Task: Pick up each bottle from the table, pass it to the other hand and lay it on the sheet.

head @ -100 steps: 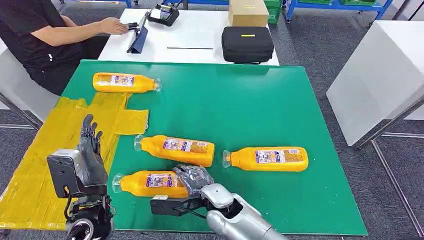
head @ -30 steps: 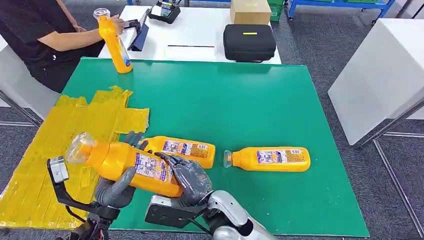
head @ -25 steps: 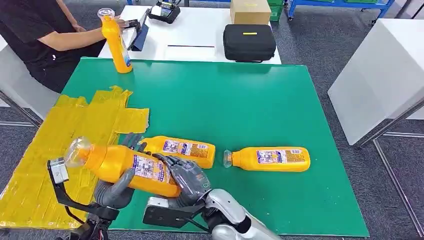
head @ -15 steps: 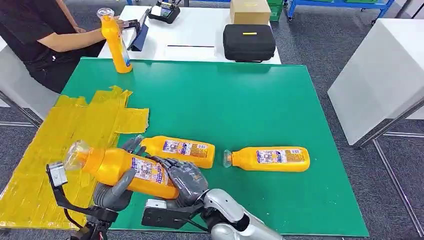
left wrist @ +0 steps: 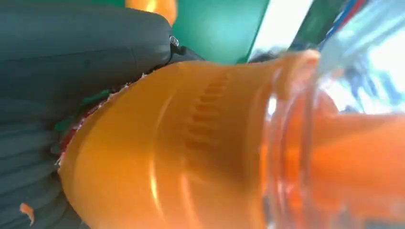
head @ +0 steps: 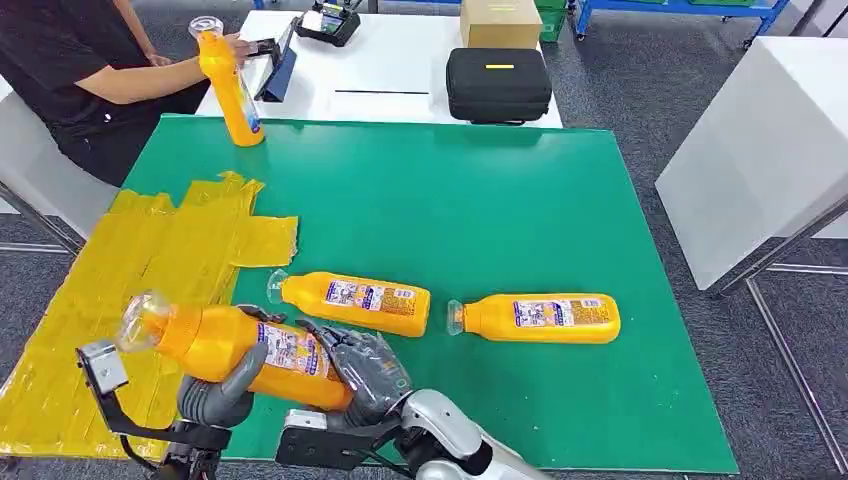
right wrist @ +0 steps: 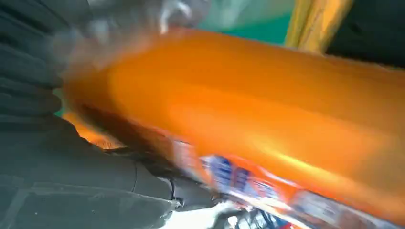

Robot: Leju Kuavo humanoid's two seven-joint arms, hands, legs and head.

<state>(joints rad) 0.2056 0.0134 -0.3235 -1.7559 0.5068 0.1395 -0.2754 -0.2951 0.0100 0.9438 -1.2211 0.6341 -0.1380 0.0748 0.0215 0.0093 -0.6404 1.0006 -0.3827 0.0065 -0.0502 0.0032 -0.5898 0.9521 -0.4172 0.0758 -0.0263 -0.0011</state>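
Both hands grip one orange bottle (head: 235, 350) above the green surface (head: 480, 200): left hand (head: 215, 385) fingers wrapped underneath, right hand (head: 365, 370) fingers clasping its base end.

1. The right arm (head: 450, 445) is smooth silver, ending in a dark grey right hand (head: 365, 365).
2. The left hand (head: 215, 385) is grey.
3. A thin black cable (head: 135, 430) loops below the left wrist.
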